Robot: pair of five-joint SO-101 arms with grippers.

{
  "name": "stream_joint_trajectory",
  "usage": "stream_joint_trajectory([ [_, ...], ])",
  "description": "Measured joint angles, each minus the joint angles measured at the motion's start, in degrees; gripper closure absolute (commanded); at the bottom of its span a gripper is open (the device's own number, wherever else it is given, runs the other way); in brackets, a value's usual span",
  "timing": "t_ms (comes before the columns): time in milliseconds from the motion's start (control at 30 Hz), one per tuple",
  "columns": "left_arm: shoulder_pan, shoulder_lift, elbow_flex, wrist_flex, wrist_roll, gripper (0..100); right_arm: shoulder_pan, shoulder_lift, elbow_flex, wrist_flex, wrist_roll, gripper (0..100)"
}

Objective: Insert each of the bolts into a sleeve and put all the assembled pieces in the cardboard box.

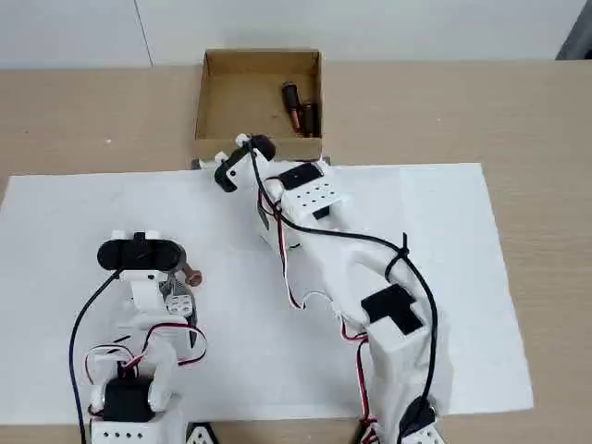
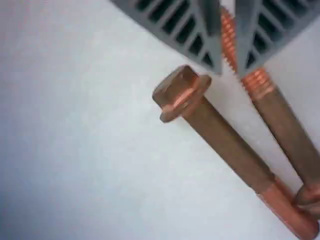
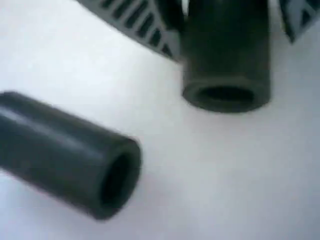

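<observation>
One bolt (image 2: 280, 120), just beside a second bolt (image 2: 220, 140) on the white sheet (image 2: 75, 150), has its threaded end beneath the narrow left pincer (image 2: 229, 59). The right pincer (image 3: 225, 47) holds a black sleeve (image 3: 225, 75), with a second sleeve (image 3: 70, 165) lying near it on the sheet. Beyond the sheet, the cardboard box (image 1: 211, 102) on the tabletop (image 1: 462, 111) contains assembled pieces (image 1: 301, 106).

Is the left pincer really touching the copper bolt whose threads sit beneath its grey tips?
Not touching. In the left wrist view, the grey tips of the left pincer are above the threaded end of the bolt, with a gap showing beside the left tip.
</observation>
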State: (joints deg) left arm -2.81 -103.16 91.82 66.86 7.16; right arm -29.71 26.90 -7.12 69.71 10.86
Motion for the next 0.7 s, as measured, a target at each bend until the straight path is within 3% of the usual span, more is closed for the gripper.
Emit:
stream_joint_trajectory([
  [400,0.00,0.00,0.00,0.00,0.00,99,0.44,-2.46,-0.70,1.67,0.00,99.8],
  [700,0.00,0.00,0.00,0.00,0.00,99,0.18,-17.05,-0.70,13.71,-1.14,99.6],
])
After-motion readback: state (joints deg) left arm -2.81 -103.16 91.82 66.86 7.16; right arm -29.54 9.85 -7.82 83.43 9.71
